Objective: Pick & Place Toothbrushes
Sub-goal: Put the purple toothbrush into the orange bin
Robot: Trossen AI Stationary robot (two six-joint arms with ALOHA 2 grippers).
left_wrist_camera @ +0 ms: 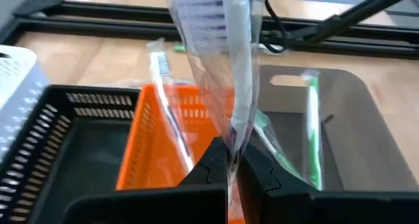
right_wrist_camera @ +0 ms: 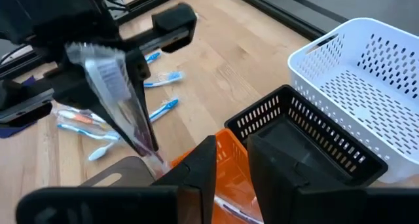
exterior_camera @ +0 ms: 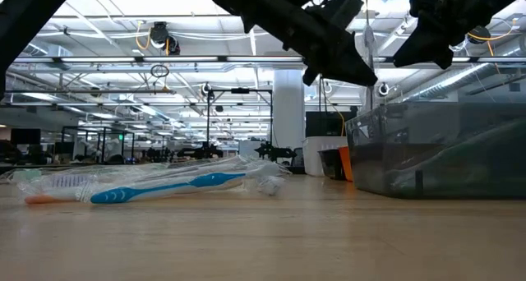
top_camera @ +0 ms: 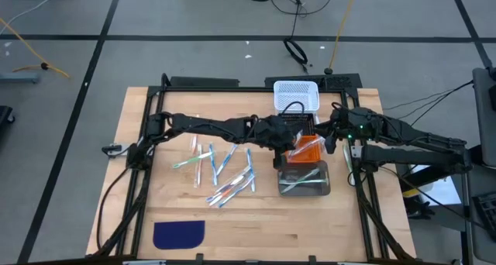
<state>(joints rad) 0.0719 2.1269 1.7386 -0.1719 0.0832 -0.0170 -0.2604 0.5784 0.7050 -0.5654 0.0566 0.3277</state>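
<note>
My left gripper [left_wrist_camera: 232, 168] hangs over the orange basket [top_camera: 311, 152], shut on a clear-wrapped toothbrush [left_wrist_camera: 222, 67] with purple bristles. My right gripper [right_wrist_camera: 232, 165] waits just right of the baskets, over the black basket [right_wrist_camera: 294, 129], with a narrow gap between its fingers and nothing in it. Several loose toothbrushes [top_camera: 221, 172] lie flat on the wood left of the bins. One toothbrush [left_wrist_camera: 171, 119] lies slanted in the orange basket. Green ones [left_wrist_camera: 314, 126] lie in the grey bin [top_camera: 325, 176]. My left gripper pinches the lower end of the toothbrush's clear wrapper [left_wrist_camera: 233, 153] between its two fingertips. The fingers slant down from the table's left. The toothbrush rises from them, its bristle head [right_wrist_camera: 105, 67] uppermost, clear of the baskets and the table.
A white basket [right_wrist_camera: 353, 73] stands at the far edge behind the black one, with the orange basket and the grey bin in a row toward the near edge. A dark blue cloth patch [top_camera: 178, 234] lies near the front left. Bare wood surrounds the loose toothbrushes.
</note>
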